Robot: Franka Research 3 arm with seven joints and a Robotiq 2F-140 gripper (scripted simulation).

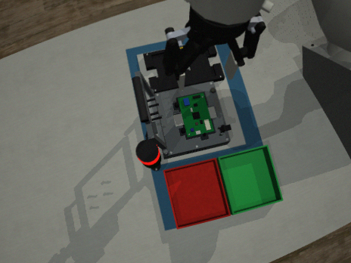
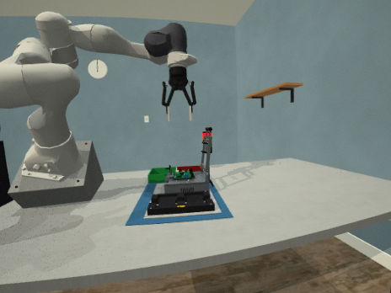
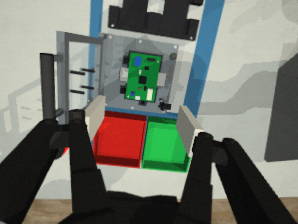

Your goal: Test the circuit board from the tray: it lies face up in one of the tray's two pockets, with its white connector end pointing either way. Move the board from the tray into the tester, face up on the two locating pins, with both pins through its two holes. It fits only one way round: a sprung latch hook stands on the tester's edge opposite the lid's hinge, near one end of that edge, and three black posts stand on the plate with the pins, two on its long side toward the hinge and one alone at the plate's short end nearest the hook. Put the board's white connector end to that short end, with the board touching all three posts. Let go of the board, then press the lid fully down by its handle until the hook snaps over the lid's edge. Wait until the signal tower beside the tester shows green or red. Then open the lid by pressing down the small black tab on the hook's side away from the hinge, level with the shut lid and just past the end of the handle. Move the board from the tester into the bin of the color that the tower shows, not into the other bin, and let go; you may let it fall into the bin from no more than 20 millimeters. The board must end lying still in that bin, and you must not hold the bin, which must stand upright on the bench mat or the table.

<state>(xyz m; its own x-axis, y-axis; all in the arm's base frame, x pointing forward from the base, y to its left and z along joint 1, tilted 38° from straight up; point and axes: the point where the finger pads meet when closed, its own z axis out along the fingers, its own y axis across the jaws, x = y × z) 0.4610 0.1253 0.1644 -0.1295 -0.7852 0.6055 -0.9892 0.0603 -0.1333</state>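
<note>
The green circuit board (image 1: 194,113) lies face up on the tester's plate, its white connector end toward the bins; it also shows in the wrist view (image 3: 143,77). The tester's lid stands open, its black handle (image 1: 139,100) at the left. The signal tower (image 1: 148,154) shows red. My gripper (image 2: 179,114) hangs high above the tray and tester, open and empty; its two pads (image 3: 140,125) frame the bins in the wrist view. The black tray (image 1: 185,68) lies behind the tester, partly hidden by my gripper.
A red bin (image 1: 197,193) and a green bin (image 1: 250,179) stand side by side in front of the tester on the blue mat. The robot's grey base (image 2: 55,177) stands at the table's left. In the top view it is the dark box (image 1: 329,91) at the right.
</note>
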